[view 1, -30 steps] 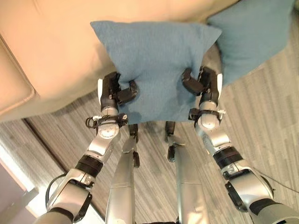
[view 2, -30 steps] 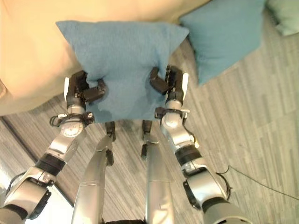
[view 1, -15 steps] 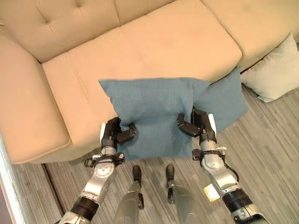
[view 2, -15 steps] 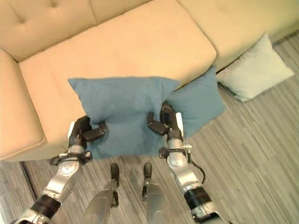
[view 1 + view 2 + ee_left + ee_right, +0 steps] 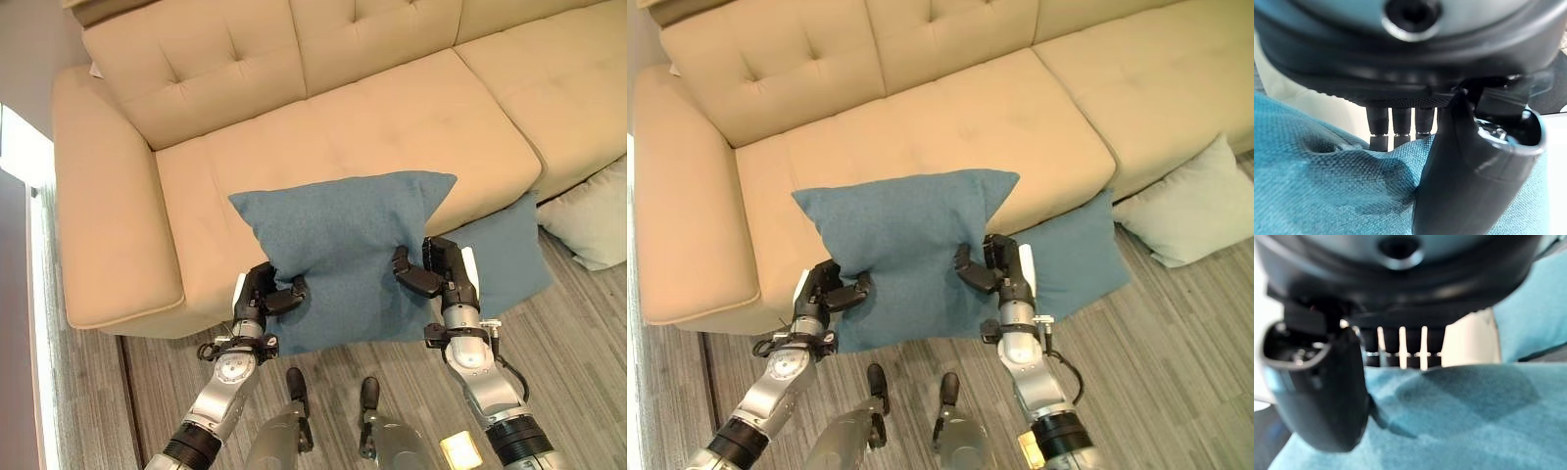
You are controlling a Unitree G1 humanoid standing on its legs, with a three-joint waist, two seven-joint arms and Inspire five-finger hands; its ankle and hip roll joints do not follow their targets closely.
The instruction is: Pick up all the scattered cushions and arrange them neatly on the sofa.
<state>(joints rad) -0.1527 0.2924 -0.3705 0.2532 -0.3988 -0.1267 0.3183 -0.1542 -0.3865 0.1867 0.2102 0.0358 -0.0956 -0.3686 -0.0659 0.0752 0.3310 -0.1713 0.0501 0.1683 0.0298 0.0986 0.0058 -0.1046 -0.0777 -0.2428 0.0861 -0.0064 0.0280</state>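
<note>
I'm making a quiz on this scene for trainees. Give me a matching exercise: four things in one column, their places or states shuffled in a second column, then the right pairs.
Things
1. held blue cushion
2. second blue cushion
3. pale cushion
4. sofa

Places or states
A. on the floor, leaning on the sofa front, behind the right hand
B. beige, tufted backrest
C. gripped by the left hand and the right hand
D. on the floor, farthest to the robot's right

Pairs: 1-C, 2-A, 3-D, 4-B
</note>
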